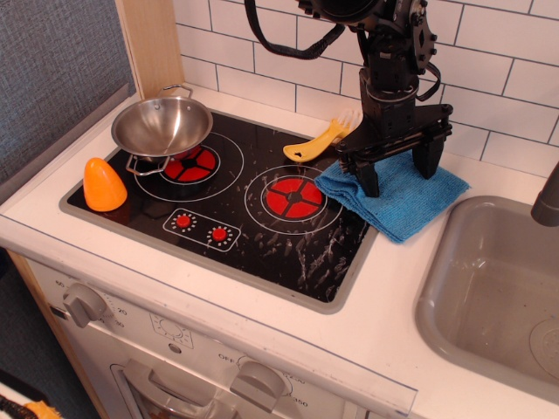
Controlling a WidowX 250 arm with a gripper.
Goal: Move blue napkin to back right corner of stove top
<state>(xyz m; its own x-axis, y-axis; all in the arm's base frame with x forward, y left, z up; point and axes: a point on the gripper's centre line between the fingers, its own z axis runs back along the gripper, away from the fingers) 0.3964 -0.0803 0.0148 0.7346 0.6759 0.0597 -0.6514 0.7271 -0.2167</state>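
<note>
- My gripper (pixel 395 170) hangs with its two black fingers spread wide, one planted on the near-left part of the blue napkin (pixel 397 197) and the other standing over its far-right part; it is released, clamping nothing.
- The blue napkin lies flat and a little rumpled at the back right of the stove top (pixel 253 205), but only its left edge overlaps the black glass and grey rim. Most of the cloth rests on the white table (pixel 393 288), between the stove top and the grey sink (pixel 489 288).
- Just left of the napkin, a yellow plastic utensil (pixel 319 142) lies on the back edge of the stove top, near the gripper's left finger but apart from it.
- Farther left on the stove top, the right burner (pixel 294 198) is bare, a small steel pan (pixel 162 125) sits over the left burner, and an orange cone-shaped toy (pixel 104 184) stands at the front left corner.
- I judge this the placing step, with the cloth set down past its mark.
- Next I would either lift clear or, better, close on the napkin and draw it left onto the glass, stopping short of the utensil and keeping the cloth behind the right burner.
</note>
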